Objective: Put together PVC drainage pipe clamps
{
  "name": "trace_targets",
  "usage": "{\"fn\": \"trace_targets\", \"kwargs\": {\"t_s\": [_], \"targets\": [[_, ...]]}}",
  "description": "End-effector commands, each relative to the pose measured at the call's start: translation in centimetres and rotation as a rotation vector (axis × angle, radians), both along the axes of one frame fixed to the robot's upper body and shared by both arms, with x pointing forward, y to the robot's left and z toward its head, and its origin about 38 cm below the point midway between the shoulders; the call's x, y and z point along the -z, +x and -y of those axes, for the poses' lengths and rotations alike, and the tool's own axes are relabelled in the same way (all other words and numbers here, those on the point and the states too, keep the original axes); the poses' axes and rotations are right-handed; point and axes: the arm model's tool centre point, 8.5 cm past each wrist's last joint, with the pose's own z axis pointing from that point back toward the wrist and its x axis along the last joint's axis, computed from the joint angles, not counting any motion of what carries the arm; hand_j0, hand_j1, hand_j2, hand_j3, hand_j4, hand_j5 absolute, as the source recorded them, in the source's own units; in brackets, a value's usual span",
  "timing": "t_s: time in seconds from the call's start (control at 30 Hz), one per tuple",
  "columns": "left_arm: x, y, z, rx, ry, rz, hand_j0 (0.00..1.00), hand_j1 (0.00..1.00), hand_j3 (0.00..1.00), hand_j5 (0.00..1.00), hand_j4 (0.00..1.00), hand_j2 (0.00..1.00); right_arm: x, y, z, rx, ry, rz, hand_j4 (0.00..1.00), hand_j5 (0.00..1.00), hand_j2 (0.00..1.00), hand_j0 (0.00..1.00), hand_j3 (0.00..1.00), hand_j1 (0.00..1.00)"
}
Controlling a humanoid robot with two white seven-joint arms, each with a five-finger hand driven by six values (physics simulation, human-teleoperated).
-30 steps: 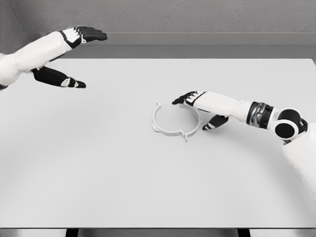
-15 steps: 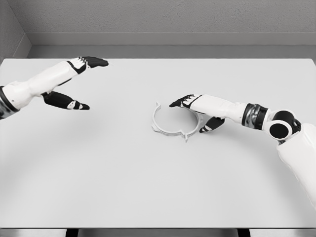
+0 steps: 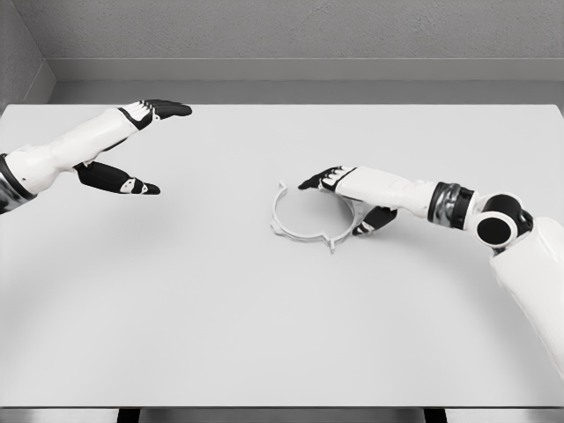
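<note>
A white PVC pipe clamp ring (image 3: 300,233) with small tabs lies flat near the middle of the table (image 3: 220,317). My right hand (image 3: 335,205) reaches in from the right and hovers at the ring's far right side. Its dark fingers (image 3: 319,180) stretch over the far rim, and the thumb (image 3: 375,220) sits just outside the right rim. The hand is spread and holds nothing. My left hand (image 3: 167,148) hangs open above the table's far left, well apart from the ring, with its fingers (image 3: 167,107) extended and its thumb (image 3: 123,182) below them.
The white table fills the view, with a grey wall (image 3: 308,35) behind its far edge. The table's front edge (image 3: 282,407) runs along the bottom. My right forearm (image 3: 458,207) crosses the table's right side.
My left arm dropped lower, then held still. My right hand crept a little to the left over the ring's far rim. The ring has not moved.
</note>
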Motion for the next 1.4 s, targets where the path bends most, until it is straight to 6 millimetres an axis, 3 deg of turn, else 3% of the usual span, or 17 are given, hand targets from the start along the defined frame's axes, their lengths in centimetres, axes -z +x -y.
{"fn": "trace_targets", "kwargs": {"t_s": [0.0, 0.4, 0.97, 1.37], "targets": [[-0.1, 0.0, 0.0, 0.0, -0.009, -0.003, 1.0, 1.0, 1.0, 1.0, 1.0, 1.0, 0.1, 0.0, -0.1, 0.003, 0.009, -0.005, 1.0, 1.0, 1.0, 1.0, 1.0, 1.0], [-0.1, 0.0, 0.0, 0.001, -0.012, -0.003, 1.0, 1.0, 1.0, 1.0, 1.0, 1.0, 0.1, 0.3, -0.7, -0.005, 0.012, -0.01, 1.0, 1.0, 1.0, 1.0, 1.0, 1.0], [0.0, 0.0, -0.8, -0.022, -0.017, -0.007, 1.0, 1.0, 1.0, 1.0, 1.0, 1.0, -0.1, 1.8, 0.6, 0.041, 0.006, -0.023, 1.0, 1.0, 1.0, 1.0, 1.0, 1.0], [0.0, 0.0, -0.8, -0.021, -0.019, -0.006, 1.0, 1.0, 1.0, 1.0, 1.0, 1.0, 0.1, 2.4, -0.6, 0.034, 0.012, -0.03, 1.0, 1.0, 1.0, 1.0, 1.0, 1.0]]}}
